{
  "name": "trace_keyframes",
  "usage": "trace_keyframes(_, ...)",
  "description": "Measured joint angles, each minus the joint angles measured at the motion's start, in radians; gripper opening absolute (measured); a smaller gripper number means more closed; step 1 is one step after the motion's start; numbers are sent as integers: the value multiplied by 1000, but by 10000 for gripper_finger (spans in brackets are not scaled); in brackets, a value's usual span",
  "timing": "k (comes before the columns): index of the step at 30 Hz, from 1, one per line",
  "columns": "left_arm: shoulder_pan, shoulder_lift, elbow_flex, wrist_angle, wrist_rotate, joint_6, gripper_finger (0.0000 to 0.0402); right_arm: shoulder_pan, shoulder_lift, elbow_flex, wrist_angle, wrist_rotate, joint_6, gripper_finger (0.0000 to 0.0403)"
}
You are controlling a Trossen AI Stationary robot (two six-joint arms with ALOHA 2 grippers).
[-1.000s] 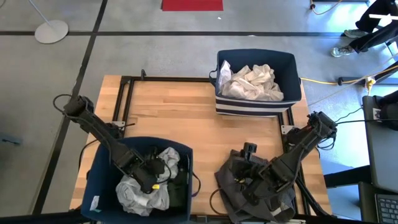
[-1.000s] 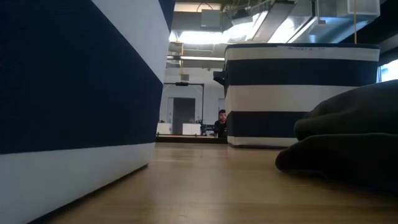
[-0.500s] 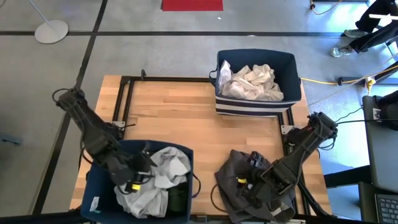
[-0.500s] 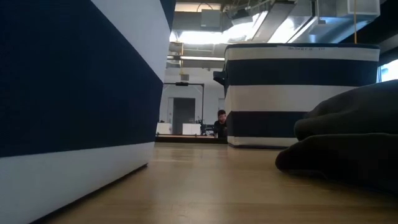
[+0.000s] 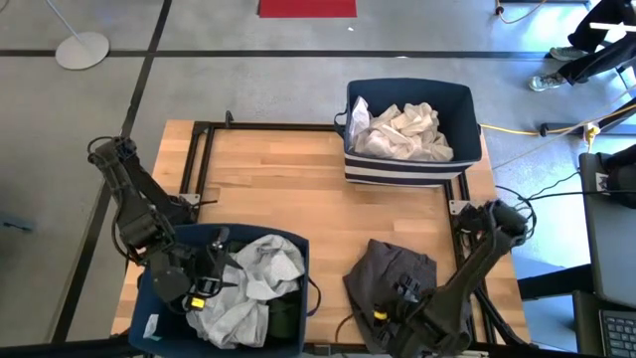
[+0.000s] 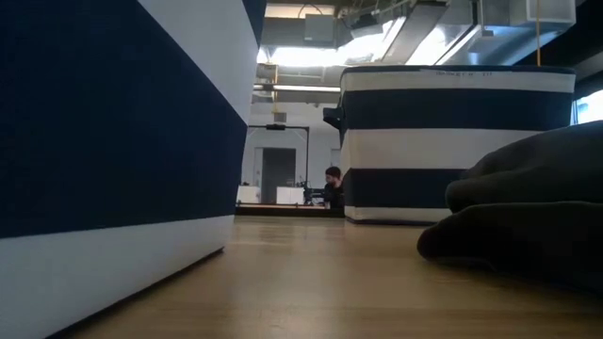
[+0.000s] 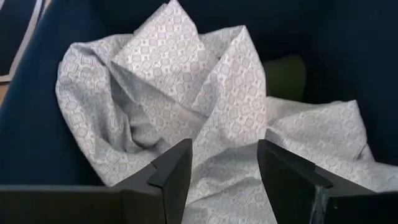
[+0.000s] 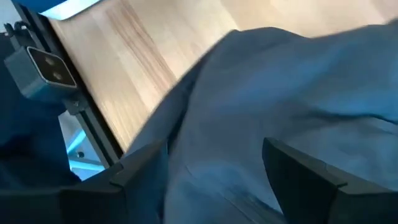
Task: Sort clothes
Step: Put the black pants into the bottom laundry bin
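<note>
My left gripper (image 5: 219, 286) (image 7: 224, 171) hangs open above the near-left navy bin (image 5: 149, 298), with nothing between its fingers. Below it a light grey patterned garment (image 7: 186, 93) (image 5: 253, 283) lies crumpled in the bin, on top of a dark olive green piece (image 7: 283, 74). My right gripper (image 5: 399, 296) (image 8: 217, 180) is open and points down over a dark grey garment (image 5: 397, 273) (image 6: 528, 217). That garment lies heaped on the table near its near right corner. White and cream clothes (image 5: 402, 129) fill the far striped bin (image 5: 462, 99). My right gripper stands over the near part of the dark grey garment (image 8: 261, 93), its fingers slanting down from above. The cloth fills the view between them. I cannot tell whether the fingertips touch it.
Bare wooden tabletop (image 5: 268, 179) lies between the two bins. A black metal frame (image 5: 199, 149) runs along the table's far and left sides. In the low view the near bin's wall (image 6: 113, 141) fills the left and the far bin (image 6: 452, 141) stands behind the dark garment.
My left gripper has risen out of the near-left bin and stayed above it. The light grey garment now lies spread wider in the bin. My right gripper has rolled and moved toward the table's near edge, sinking over the dark grey garment.
</note>
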Motion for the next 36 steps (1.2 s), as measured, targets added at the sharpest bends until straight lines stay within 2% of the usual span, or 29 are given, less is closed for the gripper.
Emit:
trace_keyframes(6, -9, 0, 0, 4, -11, 21, 172, -11, 99, 0, 38, 65, -44, 263)
trace_keyframes(16, -10, 0, 0, 1, -13, 52, 172, -31, 182, 0, 191, 2, -85, 263)
trace_keyframes(22, -9, -1, 0, 1, -13, 41, 172, -41, 228, 0, 250, 16, -87, 263)
trace_keyframes(36, -9, -1, 0, 1, -13, 22, 172, -41, 342, 7, 236, 45, -73, 263)
